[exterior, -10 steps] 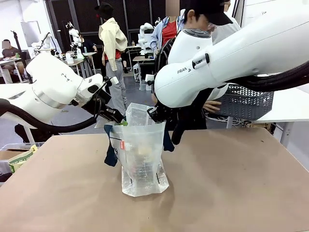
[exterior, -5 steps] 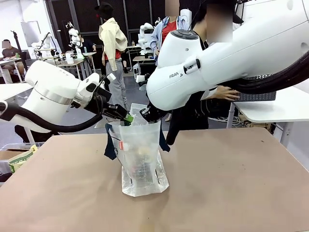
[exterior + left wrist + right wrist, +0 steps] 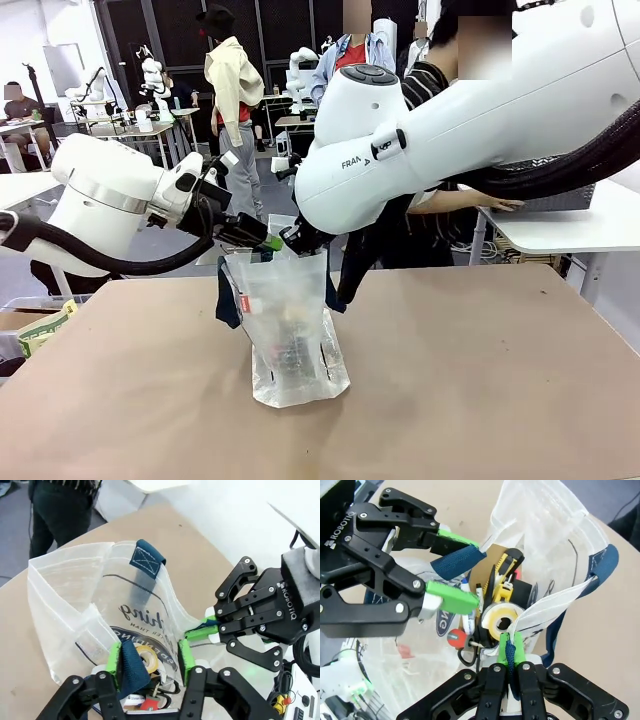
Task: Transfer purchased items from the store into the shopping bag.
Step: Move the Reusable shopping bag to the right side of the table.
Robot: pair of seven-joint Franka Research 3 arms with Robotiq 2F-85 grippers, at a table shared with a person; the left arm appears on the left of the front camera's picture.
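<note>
Your way into the shopping bag (image 3: 288,320) is blocked from above: both end effectors crowd its mouth; the table (image 3: 480,380) right of it lies free

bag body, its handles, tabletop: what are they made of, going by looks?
Shopping bag: thin clear plastic film, likely; translucent, creased, contents show through.
Handles: woven navy webbing, matte; a stitched cross-box shows in the left wrist view.
Table: flat matte brown sheet, perhaps cardboard or fibreboard; cannot tell which.

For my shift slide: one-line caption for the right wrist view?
Right gripper pinches a navy handle of the shopping bag while the left gripper stands open around the other handle, items inside.
</note>
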